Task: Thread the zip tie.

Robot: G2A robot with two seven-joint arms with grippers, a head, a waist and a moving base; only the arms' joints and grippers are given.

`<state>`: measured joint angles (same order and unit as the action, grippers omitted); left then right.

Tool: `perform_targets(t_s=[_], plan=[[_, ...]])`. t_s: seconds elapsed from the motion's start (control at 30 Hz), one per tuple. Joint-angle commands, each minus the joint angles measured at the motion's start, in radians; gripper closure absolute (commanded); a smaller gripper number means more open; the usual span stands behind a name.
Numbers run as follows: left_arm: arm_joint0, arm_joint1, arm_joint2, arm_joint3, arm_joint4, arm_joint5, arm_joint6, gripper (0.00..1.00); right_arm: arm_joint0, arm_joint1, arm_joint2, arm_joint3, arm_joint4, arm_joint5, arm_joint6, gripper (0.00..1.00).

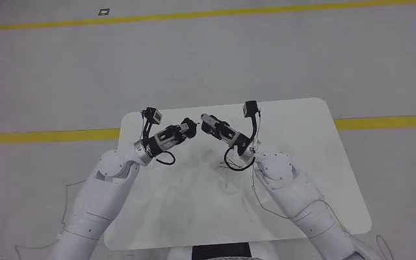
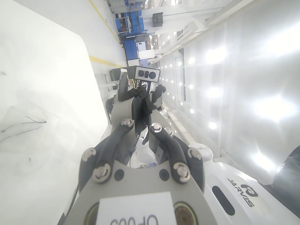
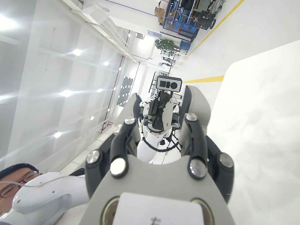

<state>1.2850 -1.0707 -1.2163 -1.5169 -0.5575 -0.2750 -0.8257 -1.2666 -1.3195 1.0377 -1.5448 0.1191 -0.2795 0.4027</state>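
Left jaws: I see them narrow, tips near right jaws over far surface (image 1: 305,130).
Right jaws: wide.

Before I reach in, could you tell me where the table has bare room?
Bare: the table between the right arm and its right edge, up to the far right corner. Crowded: the far middle, where both arms' jaws face each other.

We count one tabletop (image 1: 312,130) and two claws, the left claw (image 1: 193,123) and the right claw (image 1: 203,119). On the floor we count two yellow lines (image 1: 195,14) and one small dark marker (image 1: 104,12) at the far left. A few thin dark strands (image 2: 35,121) lie on the tabletop, but we cannot fix their number.
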Motion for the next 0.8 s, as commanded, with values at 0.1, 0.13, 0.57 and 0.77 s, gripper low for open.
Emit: perform_targets(t_s=[0.1, 0.13, 0.57, 0.77], plan=[[0.012, 0.008, -0.025, -0.005, -0.009, 0.004, -0.039, 1.00, 0.007, 0.008, 0.033, 0.013, 0.056, -0.010, 0.105, 0.00], [0.015, 0.009, -0.030, -0.006, -0.013, 0.004, -0.046, 1.00, 0.010, 0.010, 0.039, 0.019, 0.069, -0.008, 0.125, 0.00], [0.013, 0.014, -0.037, -0.016, -0.006, 0.003, -0.094, 1.00, 0.012, 0.011, 0.043, 0.022, 0.073, -0.006, 0.134, 0.00], [0.031, 0.026, -0.088, 0.035, -0.060, -0.041, -0.182, 1.00, 0.012, 0.011, 0.043, 0.022, 0.073, -0.006, 0.134, 0.00]])
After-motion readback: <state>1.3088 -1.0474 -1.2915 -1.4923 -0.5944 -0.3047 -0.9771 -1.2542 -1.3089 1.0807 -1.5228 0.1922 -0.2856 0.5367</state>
